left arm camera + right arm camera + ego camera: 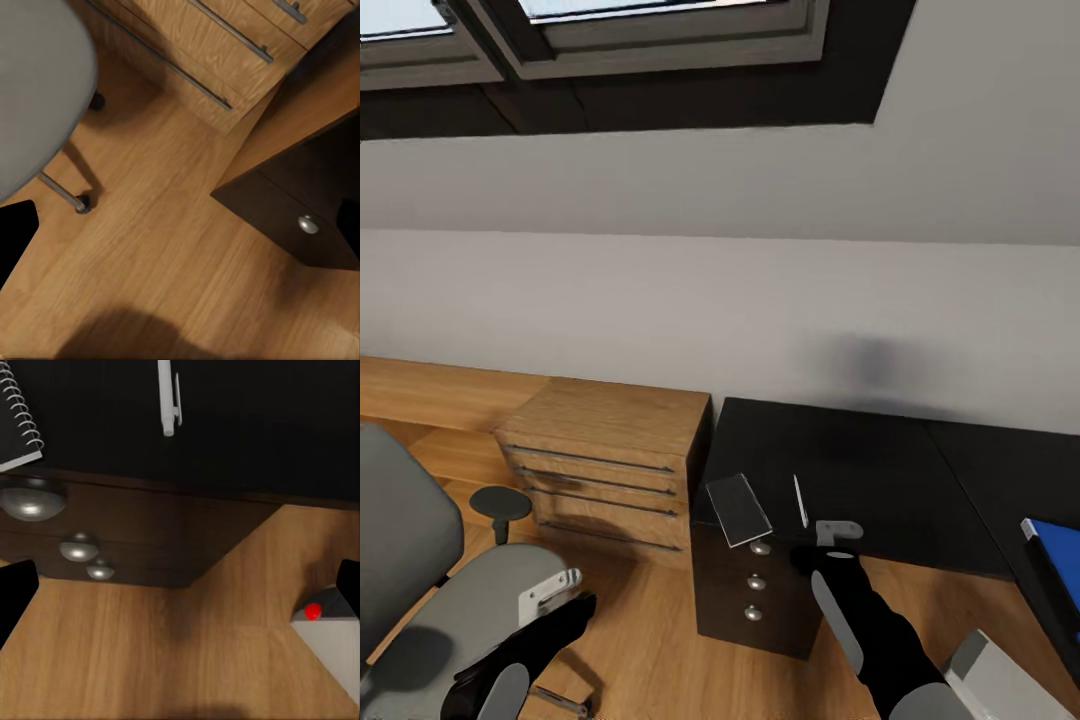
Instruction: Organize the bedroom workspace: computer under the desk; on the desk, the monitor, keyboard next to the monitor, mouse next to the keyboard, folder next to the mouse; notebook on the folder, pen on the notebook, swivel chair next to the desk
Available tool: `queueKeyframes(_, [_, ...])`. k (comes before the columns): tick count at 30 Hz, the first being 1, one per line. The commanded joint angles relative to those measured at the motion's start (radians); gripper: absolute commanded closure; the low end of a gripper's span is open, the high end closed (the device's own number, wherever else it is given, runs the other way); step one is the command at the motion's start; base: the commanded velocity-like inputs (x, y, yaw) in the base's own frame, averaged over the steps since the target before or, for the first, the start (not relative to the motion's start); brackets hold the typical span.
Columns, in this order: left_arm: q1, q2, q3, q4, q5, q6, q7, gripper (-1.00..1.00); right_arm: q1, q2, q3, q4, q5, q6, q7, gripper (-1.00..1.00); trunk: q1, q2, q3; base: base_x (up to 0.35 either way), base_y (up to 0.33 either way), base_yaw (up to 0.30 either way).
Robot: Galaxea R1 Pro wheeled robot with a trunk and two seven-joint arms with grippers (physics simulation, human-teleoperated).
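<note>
Low wood cabinet (605,455) with long handles hard against the black surface (840,470), its drawer unit (755,580) with round knobs facing out over the wood floor (660,640). Grey chair (430,600) at far left, close by the cabinet; chrome leg and castor seen from the left wrist. Blue flat item (1060,565) at the surface's right edge. Light grey computer (1000,675) on the floor at lower right, red dot picked up by the right wrist (313,610).

On the surface near the front edge: a dark spiral-bound notebook (737,508) overhanging the edge a little, tilted. Just beside it, apart, the pen (800,500): thin, white, clip on one side, lying flat.

Right pincer (838,530) just short of the pen, at the edge above the drawers, fingers spread wide with nothing between. Left pincer (560,590) low beside the chair seat; apart or together, cannot tell.
</note>
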Motion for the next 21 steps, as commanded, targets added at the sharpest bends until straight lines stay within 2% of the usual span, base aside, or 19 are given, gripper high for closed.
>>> queueKeyframes(1, [-0.001,0.001,0.001,-0.002,0.011,0.0,0.011,-1.0,-0.001,0.0,0.003,-0.001,-0.011,-0.004,-0.01,-1.0,0.0,-0.001,-0.001,-0.069,0.01,0.0])
queueKeyframes(4, [-0.001,0.001,0.019,-0.006,0.012,-0.004,0.01,-1.0,0.001,0.001,0.003,0.0,-0.015,-0.04,-0.009,-1.0,0.0,-0.001,-0.001,-0.045,0.007,0.0])
queueKeyframes(8, [-0.001,-0.003,0.063,-0.029,0.014,-0.009,0.008,-1.0,0.005,0.001,0.004,0.0,-0.021,-0.147,-0.004,-1.0,0.0,-0.001,-0.001,-0.016,0.002,0.0])
queueKeyframes(10, [-0.001,-0.004,0.07,-0.036,0.015,-0.015,0.008,-1.0,0.009,0.002,0.004,0.0,-0.028,-0.169,0.008,-1.0,0.008,-0.015,-0.008,-0.004,0.001,0.0])
queueKeyframes(14, [-0.001,-0.006,0.072,-0.04,0.015,-0.038,0.008,-1.0,0.014,0.0,0.002,0.002,-0.073,-0.187,0.095,-1.0,0.023,-0.043,-0.02,-0.002,0.0,0.0])
queueKeyframes(15, [-0.001,-0.007,0.073,-0.041,0.015,-0.044,0.009,-1.0,0.016,-0.001,0.001,0.004,-0.101,-0.191,0.15,-1.0,0.027,-0.05,-0.023,0.0,0.0,0.0])
queueKeyframes(19, [-0.001,-0.007,0.073,-0.042,0.015,-0.052,0.009,-1.0,0.018,-0.004,-0.002,0.007,-0.163,-0.194,0.268,-1.0,0.042,-0.078,-0.036,0.0,0.0,0.0])
queueKeyframes(21, [0.0,-0.007,0.073,-0.042,0.015,-0.053,0.009,-1.0,0.019,-0.006,-0.002,0.008,-0.176,-0.194,0.292,-1.0,0.05,-0.092,-0.042,0.0,0.0,0.0])
